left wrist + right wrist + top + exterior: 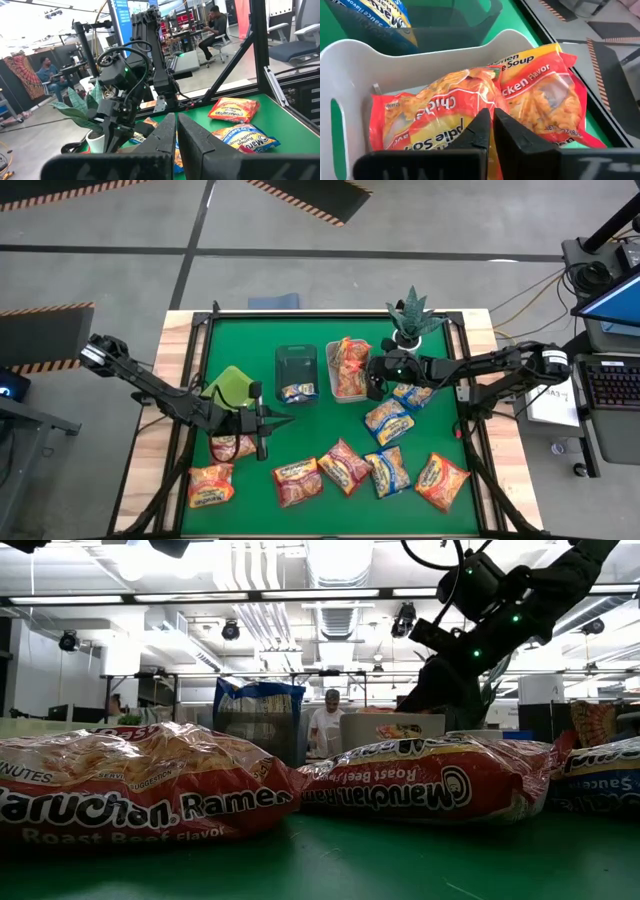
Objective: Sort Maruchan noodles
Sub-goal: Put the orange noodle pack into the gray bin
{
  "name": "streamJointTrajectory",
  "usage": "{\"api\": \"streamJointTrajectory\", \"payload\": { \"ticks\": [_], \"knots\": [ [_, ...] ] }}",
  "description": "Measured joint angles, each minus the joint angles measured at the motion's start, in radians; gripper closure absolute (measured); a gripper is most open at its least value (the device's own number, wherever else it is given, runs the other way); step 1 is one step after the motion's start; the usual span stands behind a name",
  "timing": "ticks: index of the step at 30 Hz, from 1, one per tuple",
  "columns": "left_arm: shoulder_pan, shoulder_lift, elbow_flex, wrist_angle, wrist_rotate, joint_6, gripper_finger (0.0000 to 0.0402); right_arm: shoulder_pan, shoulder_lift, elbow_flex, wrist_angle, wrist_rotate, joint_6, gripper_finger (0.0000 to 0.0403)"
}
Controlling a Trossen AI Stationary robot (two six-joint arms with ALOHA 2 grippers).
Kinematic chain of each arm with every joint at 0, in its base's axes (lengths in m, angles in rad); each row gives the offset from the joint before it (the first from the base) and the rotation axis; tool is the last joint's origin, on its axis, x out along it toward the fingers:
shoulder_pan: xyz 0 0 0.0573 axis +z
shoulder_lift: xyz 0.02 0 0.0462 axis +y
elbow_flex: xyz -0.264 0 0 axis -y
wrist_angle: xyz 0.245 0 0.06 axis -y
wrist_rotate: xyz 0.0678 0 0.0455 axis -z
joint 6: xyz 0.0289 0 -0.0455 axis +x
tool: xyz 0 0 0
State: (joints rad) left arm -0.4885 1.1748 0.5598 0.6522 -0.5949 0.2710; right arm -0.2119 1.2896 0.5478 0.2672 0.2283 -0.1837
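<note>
Hovering right gripper (375,377), fingers closed, empty, beside grey bin (350,55) holding orange packets (470,110), likely sorted by flavour. Left gripper (262,420) closed, idle, near-left.

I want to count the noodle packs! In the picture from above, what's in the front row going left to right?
Orange packet at the left corner → red packet → second red packet → blue-and-yellow packet → orange packet at the right.
</note>
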Motion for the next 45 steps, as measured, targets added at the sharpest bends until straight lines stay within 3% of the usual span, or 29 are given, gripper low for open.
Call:
{"api": "streamJointTrajectory", "payload": {
  "ticks": [9,17,19,22,25,35,41,45],
  "knots": [
    [0.002,0.000,0.000,0.000,0.000,0.000,0.0402,0.042,-0.006,0.000,0.004,-0.074,0.001,0.0394],
    [0.002,0.000,0.000,0.000,0.000,0.000,0.0402,0.171,-0.006,0.000,0.003,-0.107,0.017,0.0394],
    [0.002,0.000,0.000,0.000,0.000,0.000,0.0402,0.207,-0.006,0.002,-0.001,-0.094,0.029,0.0394],
    [0.005,0.000,0.000,0.000,0.000,0.000,0.0402,0.237,-0.006,0.038,-0.022,0.007,0.031,0.0394],
    [0.010,0.000,0.000,0.001,0.000,-0.007,0.0402,0.229,-0.008,0.109,-0.117,0.066,0.027,0.0394],
    [0.025,0.000,0.000,0.003,0.000,-0.014,0.0402,0.139,-0.005,0.394,-0.531,0.060,0.086,0.0391],
    [0.025,0.000,0.000,0.003,0.000,-0.016,0.0402,0.103,0.005,0.465,-0.627,0.009,0.057,0.0335],
    [0.025,0.000,0.001,0.001,0.000,-0.017,0.0402,0.066,0.005,0.463,-0.650,-0.115,0.020,0.0273]
  ]
}}
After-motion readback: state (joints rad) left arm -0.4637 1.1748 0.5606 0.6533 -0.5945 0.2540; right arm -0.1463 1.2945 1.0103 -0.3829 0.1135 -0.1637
